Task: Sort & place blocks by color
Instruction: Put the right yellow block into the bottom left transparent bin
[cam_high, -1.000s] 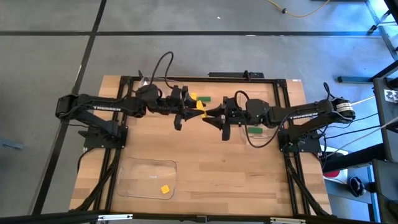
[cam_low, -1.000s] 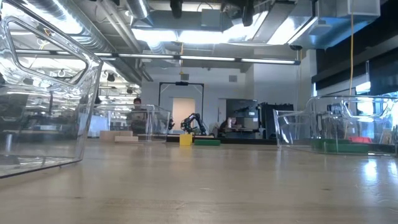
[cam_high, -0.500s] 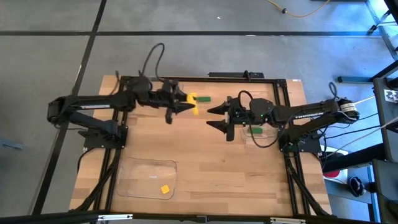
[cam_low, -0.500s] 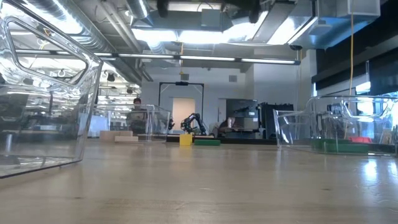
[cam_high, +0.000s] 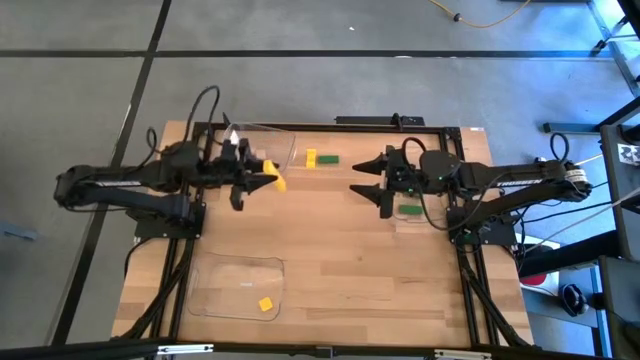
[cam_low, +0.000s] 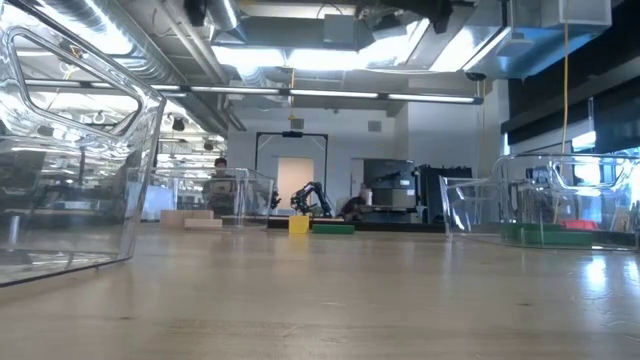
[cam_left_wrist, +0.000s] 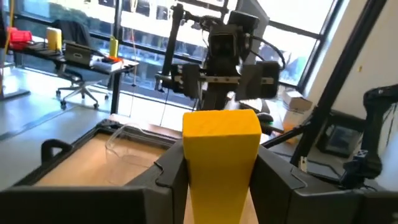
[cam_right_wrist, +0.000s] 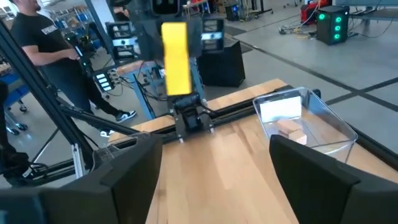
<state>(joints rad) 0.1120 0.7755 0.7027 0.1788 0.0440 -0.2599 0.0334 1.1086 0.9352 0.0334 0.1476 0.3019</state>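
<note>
My left gripper (cam_high: 262, 178) hovers over the table's left part, shut on a yellow block (cam_left_wrist: 221, 155). Facing it, my right gripper (cam_high: 362, 180) hangs open over the right part with nothing between its fingers (cam_right_wrist: 130, 168). Another yellow block (cam_high: 311, 158) and a green block (cam_high: 328, 158) lie flat on the table near the far edge. A green block (cam_high: 408, 210) lies in the right clear tray, a yellow one (cam_high: 265, 304) in the near tray (cam_high: 240, 285), and tan blocks (cam_right_wrist: 292, 127) in the far-left tray (cam_high: 265, 142). My left gripper pinches the yellow block's two opposite sides (cam_left_wrist: 186, 165) between its two fingers. The fingers lie about level and point toward the table's right. The block stands roughly upright, its upper end (cam_left_wrist: 221, 121) above the fingers, lifted clear of the table.
Bare wood lies between the two grippers and toward the near edge. In the low view the clear trays rise at the left (cam_low: 70, 150) and right (cam_low: 560, 210). A black frame runs along the table's edges. A person (cam_right_wrist: 37, 56) stands beyond the table.
The grippers met at the yellow block over the table's middle. My right gripper has opened, let go of it and drawn back toward the right edge. My left gripper has carried the block, still clear of the table, toward the left edge.
</note>
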